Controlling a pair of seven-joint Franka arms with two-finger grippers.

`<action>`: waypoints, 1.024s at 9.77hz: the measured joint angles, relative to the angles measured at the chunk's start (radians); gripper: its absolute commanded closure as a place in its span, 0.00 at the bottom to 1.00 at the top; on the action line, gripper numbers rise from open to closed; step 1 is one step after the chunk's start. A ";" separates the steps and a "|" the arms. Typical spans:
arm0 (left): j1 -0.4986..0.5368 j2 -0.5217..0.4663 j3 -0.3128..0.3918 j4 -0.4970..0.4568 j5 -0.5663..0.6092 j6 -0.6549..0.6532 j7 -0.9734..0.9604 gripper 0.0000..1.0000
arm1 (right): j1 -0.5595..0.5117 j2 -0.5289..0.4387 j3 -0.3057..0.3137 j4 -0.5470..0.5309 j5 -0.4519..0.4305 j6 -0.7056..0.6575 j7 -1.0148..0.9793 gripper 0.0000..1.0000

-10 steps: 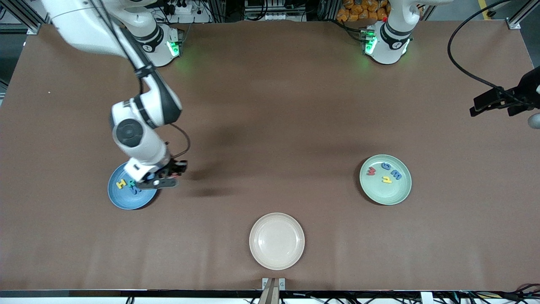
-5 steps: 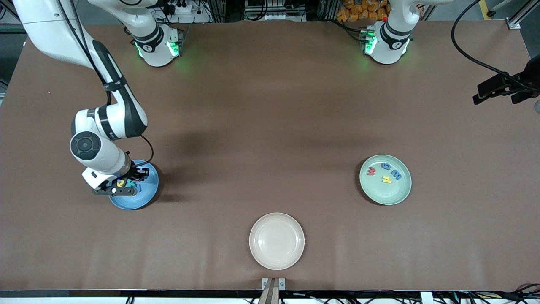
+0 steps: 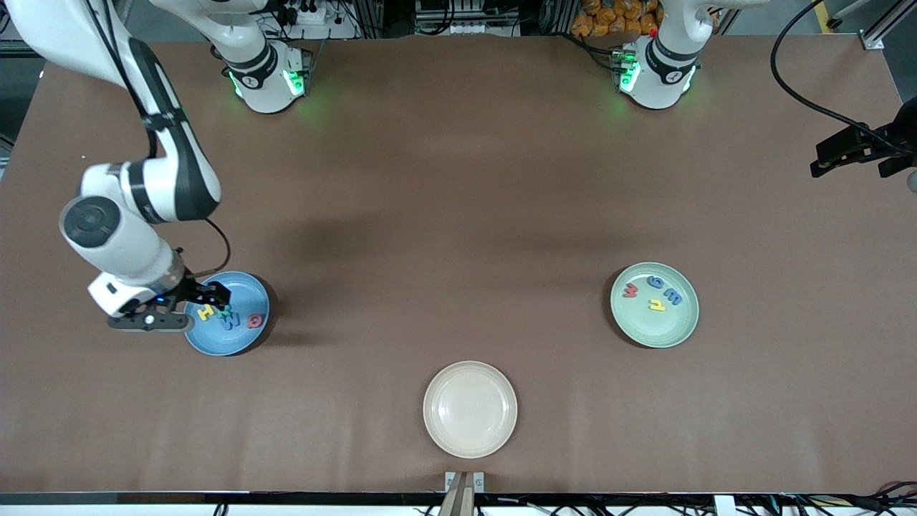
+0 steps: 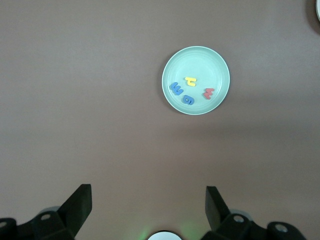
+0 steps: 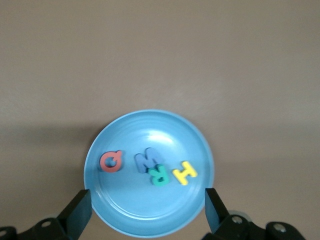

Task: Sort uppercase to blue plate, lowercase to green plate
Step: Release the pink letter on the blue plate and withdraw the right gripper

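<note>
Right gripper (image 3: 208, 294) wide open, empty, low left of frame above blue plate (image 3: 247, 339); I feared clipping its rim. Left gripper (image 4: 149, 210) open, empty.

This is a robotics lab, not a home or a shop. Two white arms are bolted to the far edge of a wide table (image 3: 458, 179) covered in plain brown matting, their bases (image 3: 266, 75) glowing with green status lights. Aluminium framing (image 3: 29, 25) stands at the table's corners, and power strips (image 3: 304, 13) and tangled cables (image 3: 795, 107) crowd the floor past the bases. A camera bracket (image 3: 464, 491) is clamped to the near edge. On the matting sit only test props: three plain plates (image 3: 470, 408) and small foam letters (image 3: 655, 294), laid out as for a trial.
</note>
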 measured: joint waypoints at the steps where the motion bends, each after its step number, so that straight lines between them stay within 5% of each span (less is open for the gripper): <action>1: -0.001 0.001 -0.002 0.004 0.000 0.001 0.002 0.00 | -0.014 -0.064 0.000 -0.007 0.047 -0.027 -0.065 0.00; 5: -0.006 0.003 -0.012 0.015 0.000 0.001 0.014 0.00 | -0.016 -0.238 0.001 0.033 0.086 -0.221 -0.123 0.00; 10: -0.002 0.003 -0.012 0.018 0.000 0.001 0.044 0.00 | 0.058 -0.257 -0.059 0.344 0.188 -0.622 -0.122 0.00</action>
